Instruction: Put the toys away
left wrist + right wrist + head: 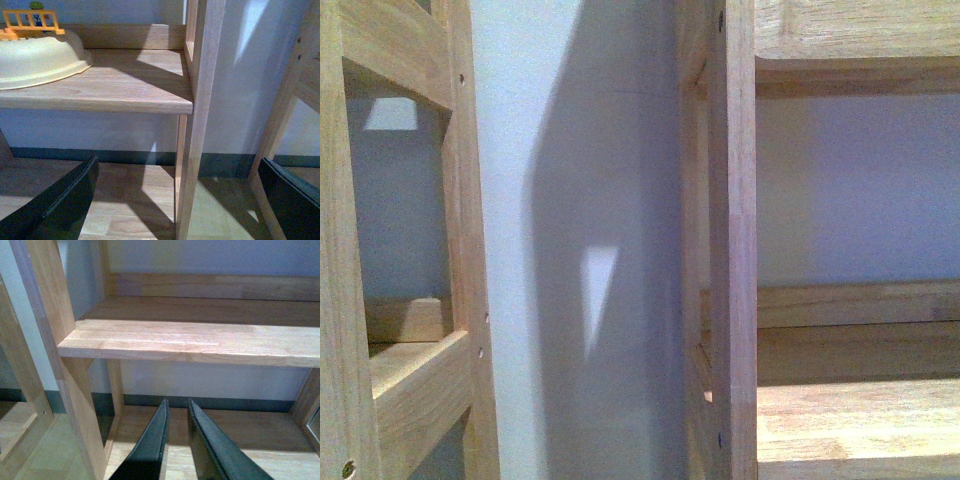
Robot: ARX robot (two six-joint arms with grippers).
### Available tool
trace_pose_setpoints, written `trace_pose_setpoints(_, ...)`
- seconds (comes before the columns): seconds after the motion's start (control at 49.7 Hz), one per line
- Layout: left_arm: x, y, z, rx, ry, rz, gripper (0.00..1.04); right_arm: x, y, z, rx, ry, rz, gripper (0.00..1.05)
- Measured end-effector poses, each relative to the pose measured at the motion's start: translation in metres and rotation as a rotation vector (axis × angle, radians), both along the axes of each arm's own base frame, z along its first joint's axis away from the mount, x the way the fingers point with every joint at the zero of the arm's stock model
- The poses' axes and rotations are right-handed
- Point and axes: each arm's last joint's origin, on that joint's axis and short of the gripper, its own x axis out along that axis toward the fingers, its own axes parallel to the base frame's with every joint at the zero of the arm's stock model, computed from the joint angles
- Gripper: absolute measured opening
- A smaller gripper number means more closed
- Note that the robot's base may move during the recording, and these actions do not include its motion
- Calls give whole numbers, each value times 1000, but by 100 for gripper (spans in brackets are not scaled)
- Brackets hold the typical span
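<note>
The toys are in view only in the left wrist frame. My left gripper [178, 161] is open, its dark fingers [65, 200] spread wide with nothing held; a wooden shelf post [195, 125] stands beyond the gap between them. My right gripper [178, 402] is slightly open and empty, pointing under a bare wooden shelf board [200, 342] toward the lower board [250, 430]. In the front view no arm shows, only wooden shelf frames [732, 250] and the wall.
A cream bowl [40, 62] sits on the left unit's shelf [125, 85], with an orange plastic fence-like piece [32, 22] on top of it. A second shelf frame [290, 100] stands close beside it. A pale wall [580, 250] shows in the gap between the two units.
</note>
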Motion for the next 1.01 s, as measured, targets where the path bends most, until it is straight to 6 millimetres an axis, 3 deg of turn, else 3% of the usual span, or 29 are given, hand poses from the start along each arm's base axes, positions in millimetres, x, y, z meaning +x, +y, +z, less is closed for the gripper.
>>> trace_pose_setpoints(0.201, 0, 0, 0, 0, 0, 0, 99, 0, -11, -4, 4, -2, -12, 18)
trace_pose_setpoints(0.443, 0, 0, 0, 0, 0, 0, 99, 0, -12, -19, 7, 1, -8, 18)
trace_pose_setpoints(0.704, 0, 0, 0, 0, 0, 0, 99, -1, -12, -18, 7, -4, -9, 18)
trace_pose_setpoints(1.006, 0, 0, 0, 0, 0, 0, 99, -1, -12, -18, 7, -4, -9, 72)
